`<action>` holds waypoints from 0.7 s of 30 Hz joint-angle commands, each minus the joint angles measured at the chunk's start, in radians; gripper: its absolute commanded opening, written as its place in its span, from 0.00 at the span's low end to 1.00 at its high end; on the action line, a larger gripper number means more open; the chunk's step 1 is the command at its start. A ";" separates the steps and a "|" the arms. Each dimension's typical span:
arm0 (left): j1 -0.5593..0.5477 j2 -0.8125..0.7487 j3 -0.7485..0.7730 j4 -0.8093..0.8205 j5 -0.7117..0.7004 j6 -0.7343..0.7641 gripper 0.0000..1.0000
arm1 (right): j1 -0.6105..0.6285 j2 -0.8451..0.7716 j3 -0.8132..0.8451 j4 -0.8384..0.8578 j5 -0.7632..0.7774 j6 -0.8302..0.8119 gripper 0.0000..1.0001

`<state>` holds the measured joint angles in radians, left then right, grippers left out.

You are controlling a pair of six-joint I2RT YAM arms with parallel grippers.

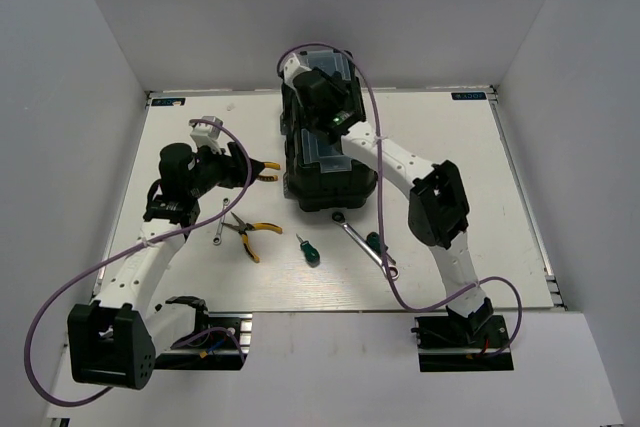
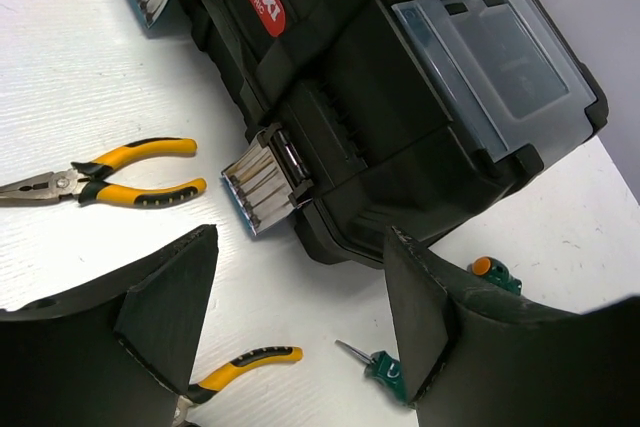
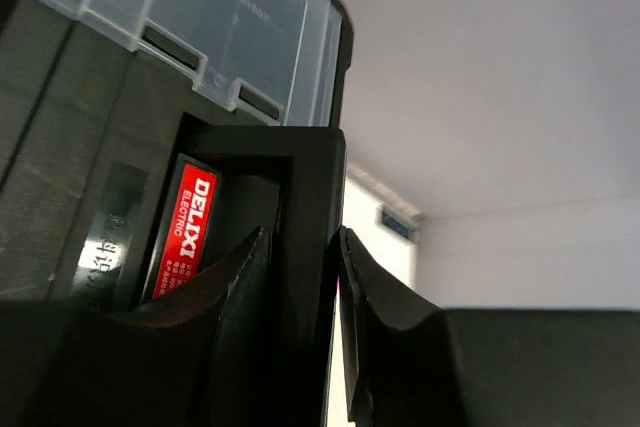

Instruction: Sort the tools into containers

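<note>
From above, the black plastic toolbox [image 1: 325,162] sits on the white bench [image 1: 470,197], with yellow-handled pliers [image 1: 248,231], a stubby green screwdriver [image 1: 309,250] and a slim silver wrench [image 1: 352,231] lying before it. At the left wrist, the left gripper [image 2: 300,237] holds its wedge-shaped fingers [image 2: 160,317] released, empty, near a ribbed metal latch [image 2: 262,185]. At the right wrist, the right gripper [image 3: 302,237] grasps the toolbox's square-edged handle [image 3: 305,197] beside a red label [image 3: 190,227].

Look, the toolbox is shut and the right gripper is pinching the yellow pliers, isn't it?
Not quite. The toolbox is shut, but the right gripper is pinching the toolbox's black handle, with one finger on each side of it. The right wrist view shows this.
</note>
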<state>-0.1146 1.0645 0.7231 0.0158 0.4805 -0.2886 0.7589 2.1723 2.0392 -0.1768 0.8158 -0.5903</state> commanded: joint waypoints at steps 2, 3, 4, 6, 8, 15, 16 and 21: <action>-0.002 -0.060 0.024 0.001 -0.034 0.011 0.77 | 0.086 0.018 -0.011 0.336 0.013 -0.354 0.00; -0.002 -0.070 0.012 0.001 -0.049 0.011 0.77 | 0.101 0.030 -0.031 0.396 0.020 -0.393 0.00; -0.002 -0.098 0.012 0.001 -0.077 0.011 0.77 | 0.108 0.038 -0.037 0.424 0.022 -0.457 0.00; -0.002 -0.129 -0.008 0.001 -0.106 0.011 0.77 | 0.137 0.072 -0.040 0.509 0.022 -0.546 0.00; -0.002 -0.159 -0.019 0.001 -0.138 0.011 0.77 | 0.154 0.107 -0.028 0.540 0.022 -0.641 0.00; -0.002 -0.241 -0.039 -0.008 -0.200 0.011 0.78 | 0.192 0.181 -0.017 0.663 0.042 -0.825 0.00; -0.002 -0.251 -0.039 -0.008 -0.200 0.011 0.78 | 0.194 0.188 -0.013 0.686 0.046 -0.839 0.00; -0.002 -0.274 -0.039 -0.028 -0.253 0.011 0.78 | 0.215 0.198 -0.004 0.657 0.055 -0.835 0.52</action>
<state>-0.1146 0.8223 0.6945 0.0017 0.2787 -0.2855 0.9268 2.3528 2.0006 0.4267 0.8925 -1.4342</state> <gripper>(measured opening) 0.782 0.480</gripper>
